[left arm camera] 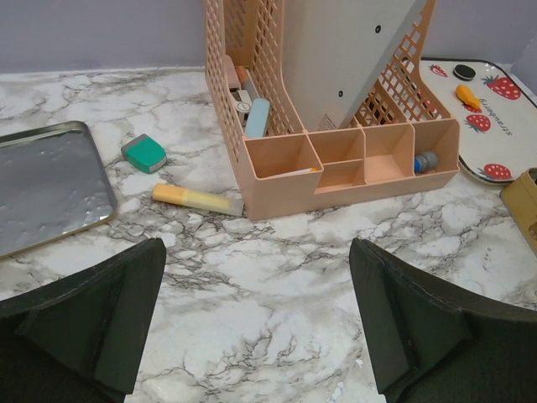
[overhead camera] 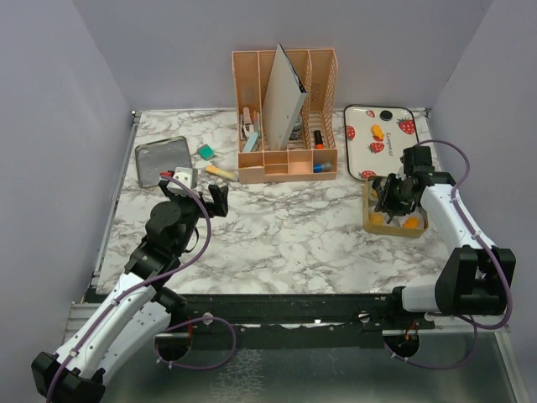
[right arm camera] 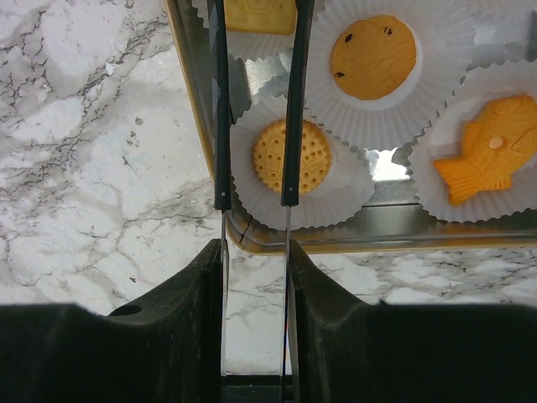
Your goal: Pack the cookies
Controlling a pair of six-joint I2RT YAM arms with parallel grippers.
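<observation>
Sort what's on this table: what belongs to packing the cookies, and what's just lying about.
For the job: cookies, gold tin with paper cups, strawberry tray, tweezers in the right gripper.

Lying about: pink desk organiser, grey metal tray, green eraser, yellow marker.

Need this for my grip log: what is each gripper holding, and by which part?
The right gripper pinches a pair of tongs by their thin metal end; the left gripper is open and holds nothing.
</observation>
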